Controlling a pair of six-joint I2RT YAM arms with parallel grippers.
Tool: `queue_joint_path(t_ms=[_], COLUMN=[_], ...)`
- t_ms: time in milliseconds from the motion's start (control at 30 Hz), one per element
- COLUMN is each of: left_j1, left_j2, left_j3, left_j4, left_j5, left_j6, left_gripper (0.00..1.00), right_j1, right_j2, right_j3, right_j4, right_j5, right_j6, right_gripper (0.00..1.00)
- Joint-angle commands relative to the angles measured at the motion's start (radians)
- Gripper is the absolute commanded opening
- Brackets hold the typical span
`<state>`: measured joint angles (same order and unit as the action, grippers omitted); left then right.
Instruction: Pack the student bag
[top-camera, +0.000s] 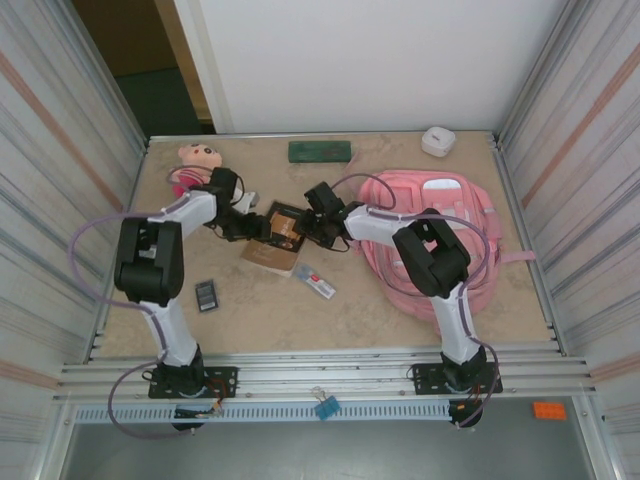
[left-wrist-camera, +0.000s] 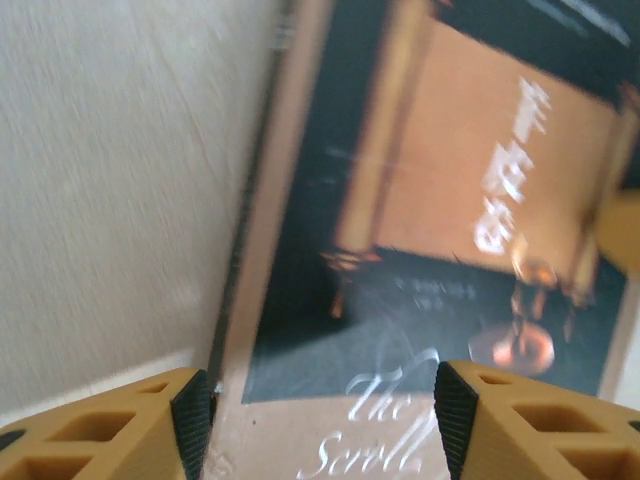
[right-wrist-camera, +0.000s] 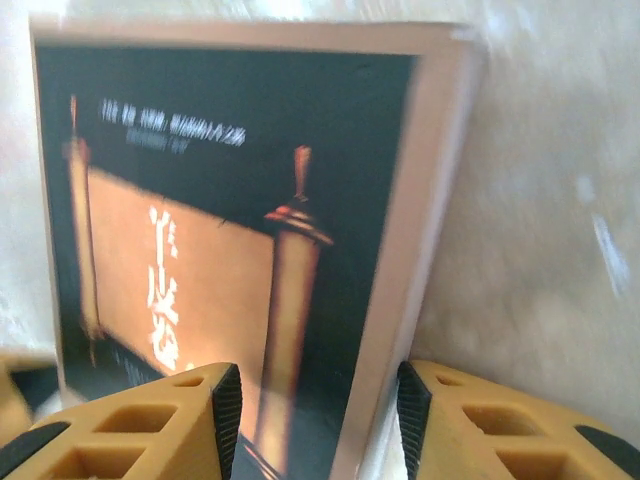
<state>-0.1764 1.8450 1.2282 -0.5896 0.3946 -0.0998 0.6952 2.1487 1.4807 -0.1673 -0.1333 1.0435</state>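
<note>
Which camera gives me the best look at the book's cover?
Right wrist: the book is close, its scroll cover nearly whole. Left wrist shows the book blurred and cropped. Top external shows it small and partly covered.

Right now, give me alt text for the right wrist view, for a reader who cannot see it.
A book with a dark cover showing an orange scroll and white characters lies on the pale table. The right gripper, orange-fingered, stands open at the bottom of the frame, straddling the book's edge.
</note>
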Motion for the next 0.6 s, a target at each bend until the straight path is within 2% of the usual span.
queue_joint_path(t_ms=[0, 100, 200, 300, 400, 433, 567], left_j1=[-0.017, 0.008, 0.043, 0.076, 0.114, 0.118, 0.118], left_j2=[-0.133, -0.234, -0.269, -0.246, -0.19, -0.179, -0.171], left_j3=[-0.101, -0.198, -0.246, -0.257, -0.226, -0.222, -0.245], left_j4=[0.077, 0.153, 0.172, 0.168, 0.115, 0.117, 0.161], left_j5=[0.065, 0.025, 0.015, 0.027, 0.061, 0.069, 0.086], left_j6=[-0.08, -0.158, -0.185, -0.218, -0.283, -0.285, -0.29], left_gripper=[0.62, 0.62, 0.6, 0.59, 0.57, 0.53, 0.52], right_j1=[-0.034, -0.067, -0.062, -0.029, 0.038, 0.052, 0.075], right_j2=[0.052, -0.015, -0.121, -0.187, -0.179, -0.164, -0.109], right_j3=[0.087, 0.052, -0.017, -0.115, -0.123, -0.11, -0.089], right_j4=[-0.033, -0.058, -0.128, -0.104, -0.168, -0.196, -0.159], right_j5=[-0.048, -0.027, 0.003, -0.078, -0.075, -0.066, -0.106], right_j6=[-0.113, -0.154, -0.194, -0.195, -0.21, -0.212, -0.175], right_gripper=[0.47, 0.54, 0.57, 0.56, 0.56, 0.56, 0.54])
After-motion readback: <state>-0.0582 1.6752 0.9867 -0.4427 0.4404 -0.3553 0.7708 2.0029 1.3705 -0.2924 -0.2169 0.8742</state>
